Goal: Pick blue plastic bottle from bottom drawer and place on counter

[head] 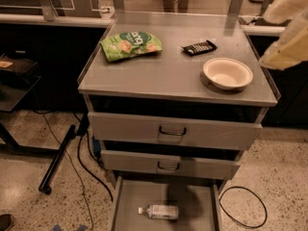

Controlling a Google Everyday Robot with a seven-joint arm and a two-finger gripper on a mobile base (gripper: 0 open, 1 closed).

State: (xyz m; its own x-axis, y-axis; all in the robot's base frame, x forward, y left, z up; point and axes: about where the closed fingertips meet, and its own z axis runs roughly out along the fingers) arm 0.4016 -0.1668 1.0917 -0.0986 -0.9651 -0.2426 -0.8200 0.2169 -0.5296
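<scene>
The blue plastic bottle [159, 211] lies on its side on the floor of the open bottom drawer [195, 201], white cap pointing left. The counter [159, 73] is the grey steel top of the cabinet above it. My gripper [288, 42] shows only as a blurred cream shape at the right edge of the view, raised above the counter's right rim and far from the bottle. Nothing shows in it.
On the counter lie a green snack bag [131, 45], a dark wrapped bar [199, 47] and a white bowl [227, 73]. Two drawers with loop handles [172, 131] stand slightly open above the bottom one. Cables [243, 207] and a black pole [57, 159] lie on the speckled floor.
</scene>
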